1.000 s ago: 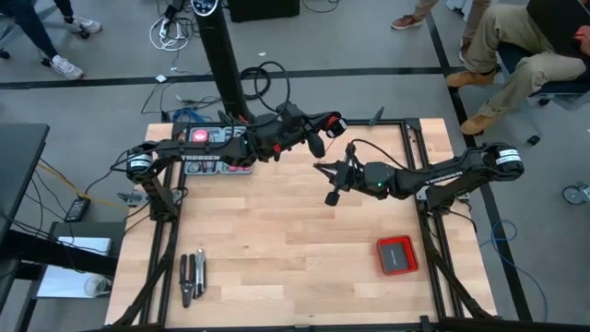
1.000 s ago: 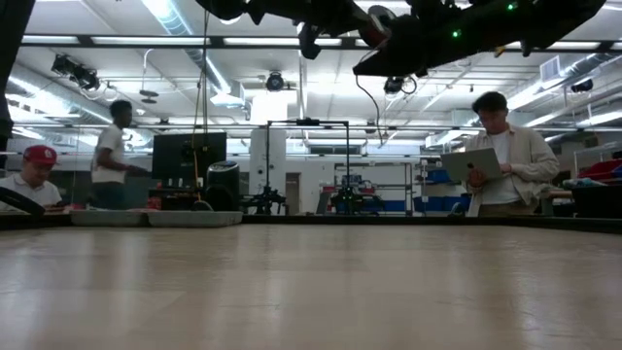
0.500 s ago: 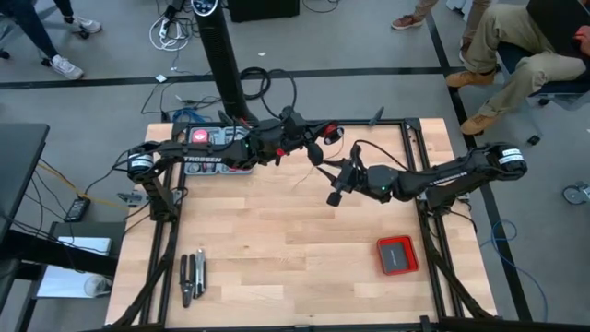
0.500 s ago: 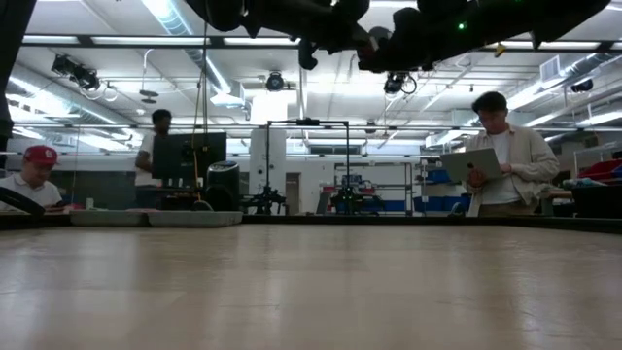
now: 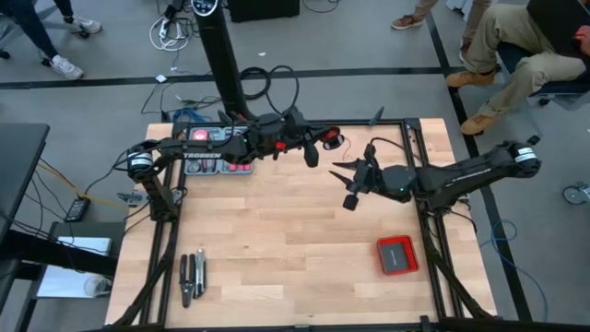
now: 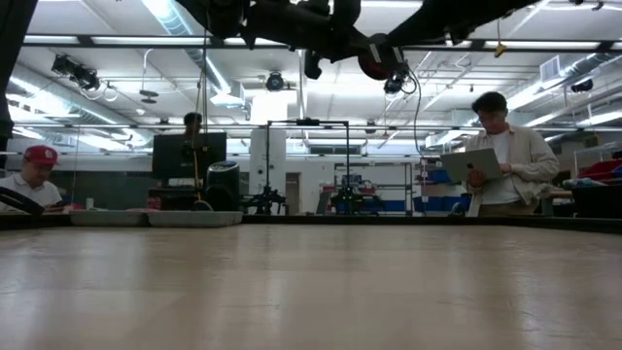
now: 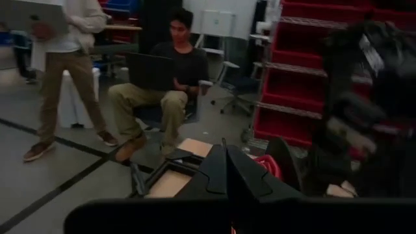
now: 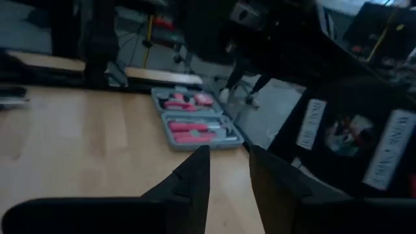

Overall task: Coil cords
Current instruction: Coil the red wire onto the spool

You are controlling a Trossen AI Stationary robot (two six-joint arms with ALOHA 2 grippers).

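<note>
Lying open, tool case holds red-handled tools

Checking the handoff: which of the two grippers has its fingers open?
The right gripper: its fingers stand apart over the table. The left gripper is shut on the red coil.

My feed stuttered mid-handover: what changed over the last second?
The right tool opened and pulled back toward its own side, away from the red coil. The left tool, shut on the coil, sank slightly toward the table. The red box, the pliers and the grey tool case stayed put.
</note>
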